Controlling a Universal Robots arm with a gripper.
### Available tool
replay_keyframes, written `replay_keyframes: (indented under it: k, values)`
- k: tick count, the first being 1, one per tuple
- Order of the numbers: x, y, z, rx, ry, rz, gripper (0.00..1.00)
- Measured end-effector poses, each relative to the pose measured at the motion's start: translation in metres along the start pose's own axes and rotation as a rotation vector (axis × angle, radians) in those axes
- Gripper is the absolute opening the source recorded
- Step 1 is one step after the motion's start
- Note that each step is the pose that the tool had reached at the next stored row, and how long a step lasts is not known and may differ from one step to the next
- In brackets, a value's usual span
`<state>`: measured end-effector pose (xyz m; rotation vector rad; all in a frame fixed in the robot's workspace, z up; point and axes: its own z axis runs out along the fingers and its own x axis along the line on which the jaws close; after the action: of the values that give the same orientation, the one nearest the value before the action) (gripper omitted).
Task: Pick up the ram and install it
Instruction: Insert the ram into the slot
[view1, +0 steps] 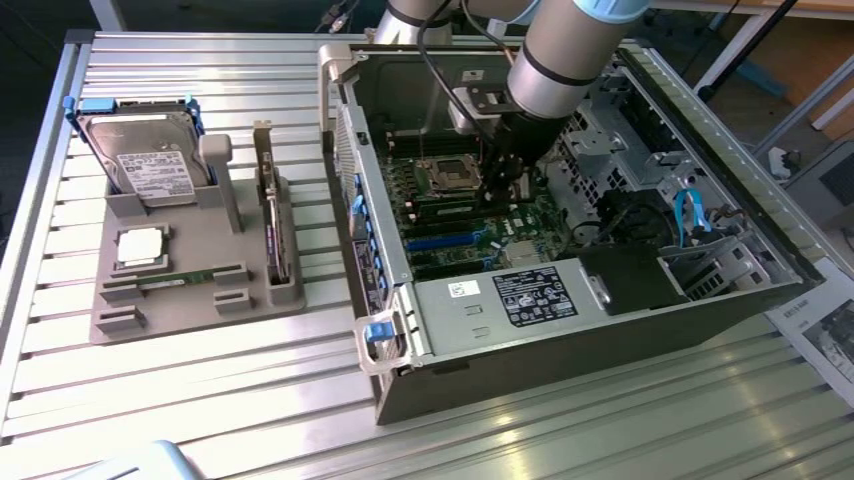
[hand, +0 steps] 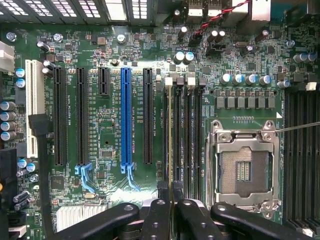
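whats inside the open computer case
The motherboard, with its empty processor socket, blue slot and memory slots. The gripper holds the ram edge-on at one. The arm hides the board beneath it in the exterior view.

The arm is cut off by the exterior view's top edge. The fingertips of its gripper are lost among dark parts deep in the case. In the wrist view the ram shows edge-on, a thin line; whether it is seated cannot be told. The hard drive label is unreadably small. A pale object at lower left is cropped.
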<state>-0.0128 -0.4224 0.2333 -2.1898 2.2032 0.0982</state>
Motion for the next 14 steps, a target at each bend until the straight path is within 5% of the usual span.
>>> replay_keyframes:
  k: [14]
  values:
    - [0.0003, 0.0001, 0.0009, 0.0001, 0.0, 0.0, 0.19]
